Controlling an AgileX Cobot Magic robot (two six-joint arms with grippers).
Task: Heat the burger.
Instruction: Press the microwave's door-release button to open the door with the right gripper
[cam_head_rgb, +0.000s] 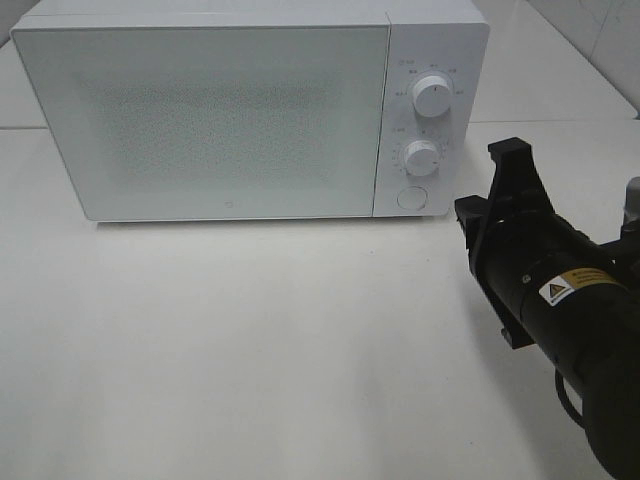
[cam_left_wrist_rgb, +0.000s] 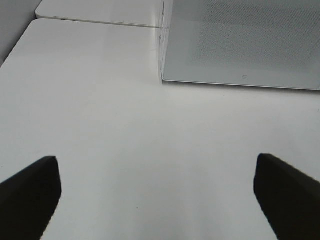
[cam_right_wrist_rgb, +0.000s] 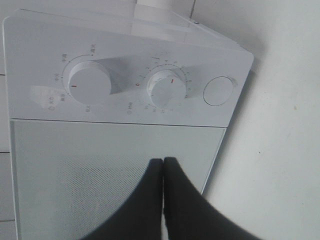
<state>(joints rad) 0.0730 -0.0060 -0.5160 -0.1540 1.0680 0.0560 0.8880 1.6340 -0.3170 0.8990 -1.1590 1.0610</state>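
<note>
No burger shows in any view. The white microwave (cam_head_rgb: 200, 110) stands at the back of the table with its door shut, and its frosted front hides the inside. My right gripper (cam_head_rgb: 510, 155) hovers just off the microwave's right front corner, beside the control panel. In the right wrist view this gripper (cam_right_wrist_rgb: 163, 161) is shut, its fingers pressed together with nothing between them, pointing at the door's edge below the dials. My left gripper (cam_left_wrist_rgb: 155, 165) is open over bare table, well short of the microwave's (cam_left_wrist_rgb: 240, 45) left front corner.
The control panel carries an upper knob (cam_head_rgb: 432, 95), a lower knob (cam_head_rgb: 422, 157) and a round door button (cam_head_rgb: 410, 198). White tabletop (cam_head_rgb: 250, 350) spreads in front of the microwave. My right arm fills the lower right of the high view.
</note>
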